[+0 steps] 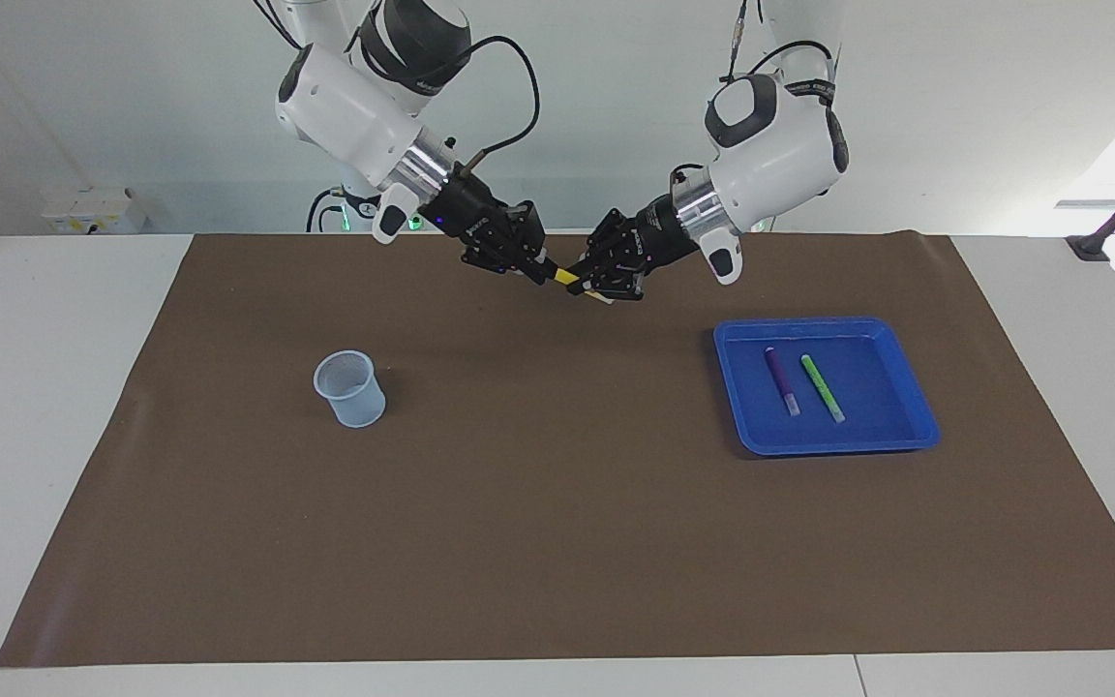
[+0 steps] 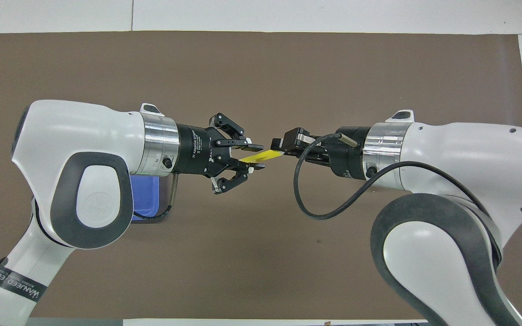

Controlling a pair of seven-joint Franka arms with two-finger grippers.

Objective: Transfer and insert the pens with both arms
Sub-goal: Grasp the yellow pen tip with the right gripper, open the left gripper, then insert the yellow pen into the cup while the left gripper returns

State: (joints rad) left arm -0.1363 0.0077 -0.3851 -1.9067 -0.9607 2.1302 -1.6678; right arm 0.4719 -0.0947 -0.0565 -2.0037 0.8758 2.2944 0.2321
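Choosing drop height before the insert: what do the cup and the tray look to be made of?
The cup looks smooth, pale grey-blue: its wall looks half see-through; metal or plastic, I cannot tell. The tray looks like moulded plastic, glossy blue, with rounded corners and light glinting off its rim.

The right gripper (image 2: 282,148) pinches one end of the yellow pen (image 2: 261,156). The left gripper (image 2: 253,158) has its fingers parted around the pen's opposite end.

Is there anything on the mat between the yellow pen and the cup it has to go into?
Nothing visible. The yellow pen is up in the air between the right gripper and the left gripper, and the brown mat from below it to the cup is bare.
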